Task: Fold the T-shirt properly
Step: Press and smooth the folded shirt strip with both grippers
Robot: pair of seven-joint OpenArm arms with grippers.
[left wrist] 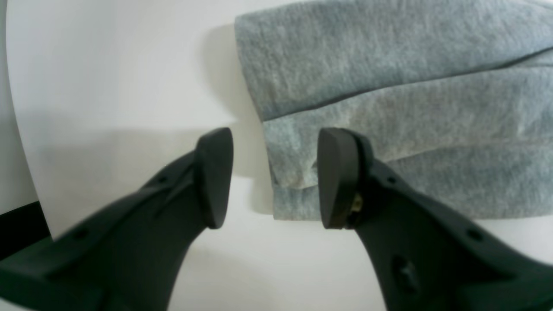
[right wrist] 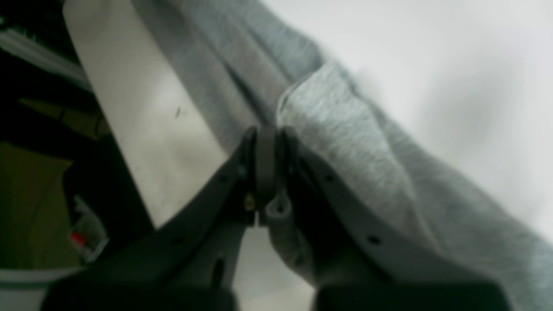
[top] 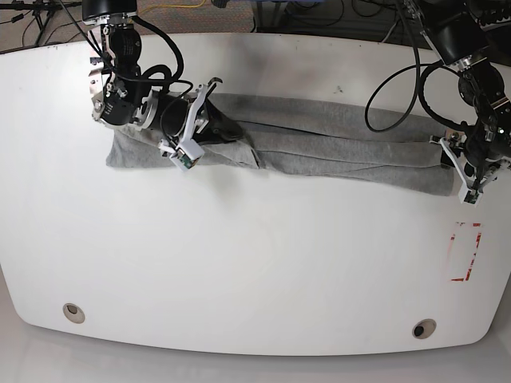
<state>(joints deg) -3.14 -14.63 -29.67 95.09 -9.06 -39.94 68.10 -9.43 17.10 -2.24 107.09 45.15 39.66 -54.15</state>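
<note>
The heather-grey T-shirt [top: 335, 140] lies as a long folded strip across the far half of the white table [top: 239, 263]. At the strip's left part, my right gripper [top: 238, 132] is shut on a raised fold of the T-shirt [right wrist: 345, 138]; in the right wrist view the cloth is pinched between the closed fingers of the right gripper [right wrist: 265, 142]. At the strip's right end my left gripper [top: 449, 158] stands open. In the left wrist view the left gripper [left wrist: 276, 177] straddles the end corner of the T-shirt [left wrist: 389, 65], one finger [left wrist: 337, 177] over the cloth, the other over bare table.
A red rectangular mark [top: 465, 253] is on the table near the right edge. Two round holes [top: 73, 312] [top: 424, 328] sit near the front corners. Cables and dark gear run behind the table's far edge.
</note>
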